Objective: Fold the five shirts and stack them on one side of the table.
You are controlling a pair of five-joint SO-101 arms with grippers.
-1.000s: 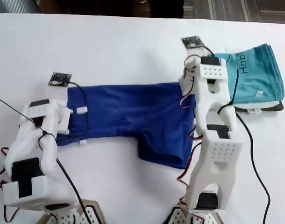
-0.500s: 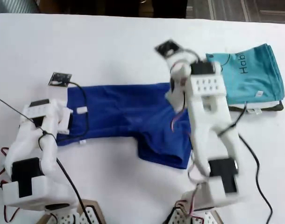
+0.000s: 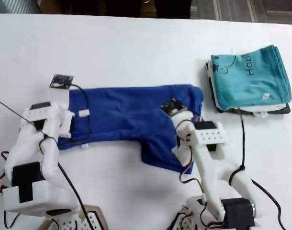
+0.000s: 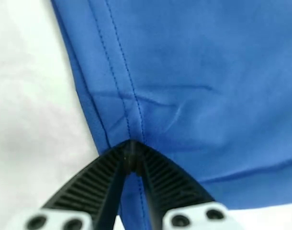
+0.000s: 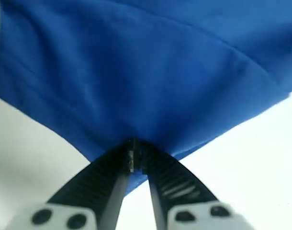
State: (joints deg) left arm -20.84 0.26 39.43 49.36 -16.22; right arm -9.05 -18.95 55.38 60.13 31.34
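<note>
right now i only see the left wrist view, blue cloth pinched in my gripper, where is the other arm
Observer: The right gripper is shut at the near edge of the same blue shirt, on the flap that juts toward the arms.
Operator: is it lifted
Observer: No, it lies spread flat on the table.
Operator: any folded ones yet
Observer: Yes, a folded teal shirt tops a small stack on the right arm's side.

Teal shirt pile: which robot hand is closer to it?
Right. The right gripper pinches the blue shirt on the side towards the teal shirt pile, without touching the pile. The left gripper pinches the blue shirt's opposite end, farther away.
</note>
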